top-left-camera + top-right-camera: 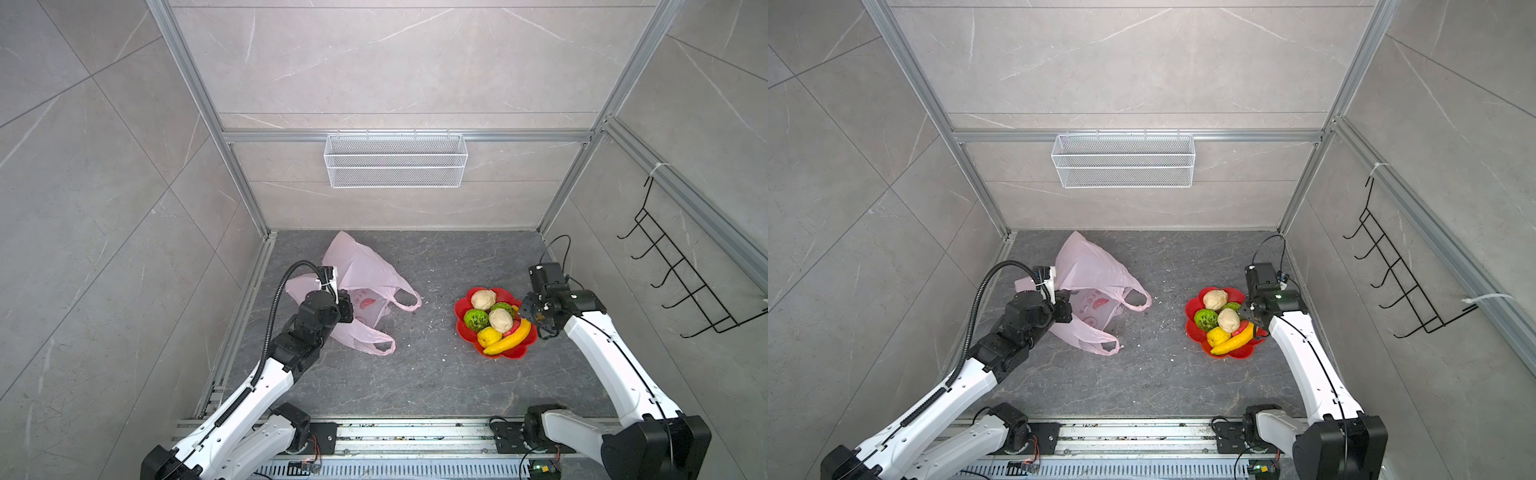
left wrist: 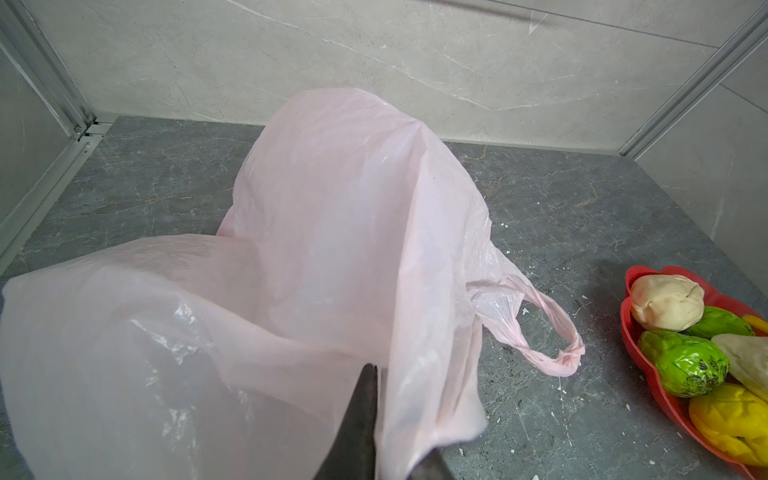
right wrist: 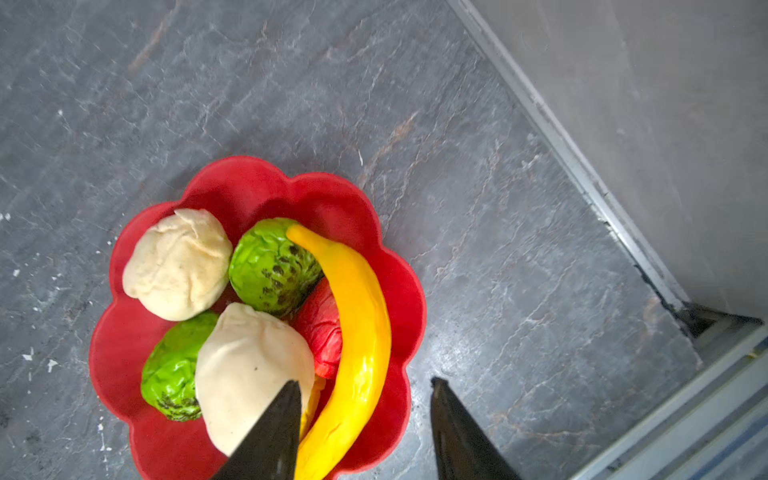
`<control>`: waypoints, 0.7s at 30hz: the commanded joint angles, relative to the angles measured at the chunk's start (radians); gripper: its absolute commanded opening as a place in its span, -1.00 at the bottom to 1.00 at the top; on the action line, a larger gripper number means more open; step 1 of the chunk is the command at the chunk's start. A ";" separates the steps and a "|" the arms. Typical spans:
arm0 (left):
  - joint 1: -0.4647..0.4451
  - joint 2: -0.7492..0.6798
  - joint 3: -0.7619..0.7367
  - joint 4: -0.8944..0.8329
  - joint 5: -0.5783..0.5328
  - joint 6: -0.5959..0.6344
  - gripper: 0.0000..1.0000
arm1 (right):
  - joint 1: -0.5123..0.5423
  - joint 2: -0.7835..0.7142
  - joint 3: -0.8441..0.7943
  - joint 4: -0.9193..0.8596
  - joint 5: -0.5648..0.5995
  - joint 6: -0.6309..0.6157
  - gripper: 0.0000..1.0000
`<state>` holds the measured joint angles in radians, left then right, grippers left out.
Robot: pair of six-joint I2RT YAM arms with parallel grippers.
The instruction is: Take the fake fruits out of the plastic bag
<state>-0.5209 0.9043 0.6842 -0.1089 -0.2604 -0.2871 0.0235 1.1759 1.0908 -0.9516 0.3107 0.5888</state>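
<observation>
Top views: both my arms reach forward from the near edge of the counter (image 1: 436,374), one at each side.
Left arm: the elbow is low, the forearm rises forward and the wrist bends toward the middle. That puts my left pincer (image 1: 345,309) over the bag (image 1: 365,266), close to its mouth.
Left pincer: the fingers are close together, clamped on a fold of bag film. The left wrist view shows the film running between them and standing up in front of the lens.
Bag: it lies crumpled on the left half of the counter. Its two loop handles (image 1: 405,300) lie on the counter toward the middle.
Right arm: it makes a long reach forward along the right side, with the wrist turned in toward the middle and tipped down.
Right pincer (image 3: 365,381): the fingers are well apart and grip nothing, hanging over the near-right rim of the plate (image 3: 249,183). I cannot tell whether they touch anything.
Fruits (image 1: 500,320): all are piled in the red plate on the right half of the counter, well apart from the bag.
Banana (image 1: 509,338): it lies along the plate's right side, against the red one (image 3: 320,332).
Others: cream lumps (image 1: 483,299), green balls (image 1: 476,319) and the yellow lump (image 1: 488,336) are packed touching one another.
</observation>
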 commanded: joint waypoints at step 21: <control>0.004 -0.049 0.290 -0.253 0.002 0.092 1.00 | -0.366 0.497 0.061 0.297 -0.228 -0.173 -0.33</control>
<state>-0.5209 0.8948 0.9363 -0.3130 -0.2321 -0.2256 -0.3428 1.6352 1.1431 -0.6903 0.1246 0.4252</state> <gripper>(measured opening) 0.999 0.337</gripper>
